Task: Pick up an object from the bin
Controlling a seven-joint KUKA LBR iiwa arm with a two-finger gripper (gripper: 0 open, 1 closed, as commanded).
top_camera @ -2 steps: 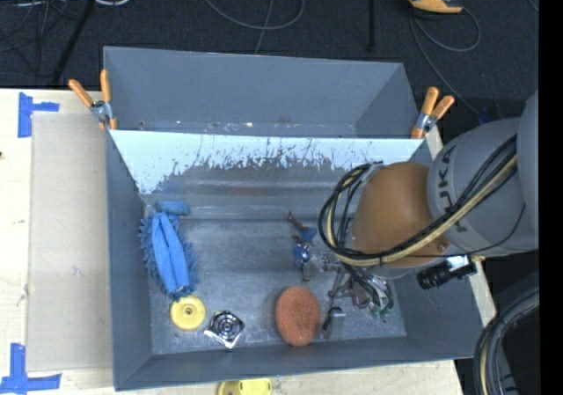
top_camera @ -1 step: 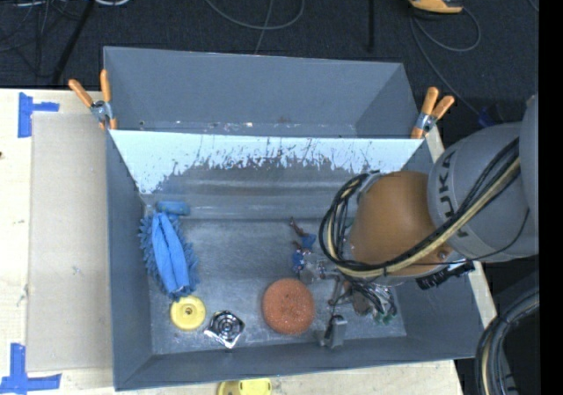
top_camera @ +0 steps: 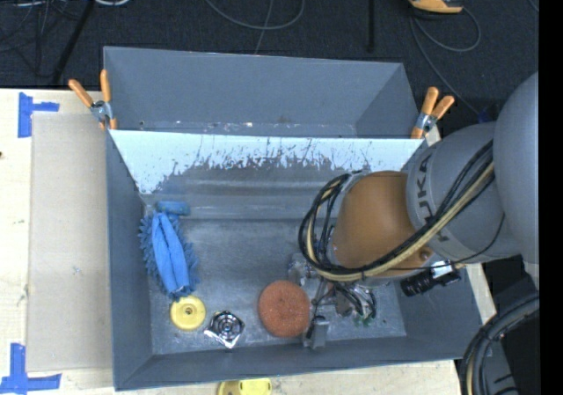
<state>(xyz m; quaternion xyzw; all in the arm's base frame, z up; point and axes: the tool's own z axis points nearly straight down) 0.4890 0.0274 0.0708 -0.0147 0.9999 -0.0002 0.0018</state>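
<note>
Left to right for you. Well off to the left of the gripper, a blue fluffy duster (top_camera: 167, 252) lies on the bin (top_camera: 255, 103) floor by the left wall, long axis running front to back. Just below it, nearer the front wall, is a yellow round disc (top_camera: 187, 313). Right beside that is a small shiny metal piece (top_camera: 225, 326), much nearer the disc than the jaws.

The brown round pad (top_camera: 283, 308) lies flat just left of the gripper (top_camera: 318, 325), touching it or nearly so. I can't tell which. It's the closest thing to the jaws.

The gripper is down at floor level near the front wall. You can't tell from this angle whether the jaws are wide, narrow or holding anything. The orange cover (top_camera: 374, 222) and cable loops (top_camera: 318, 235) sit above it and block the view.
</note>
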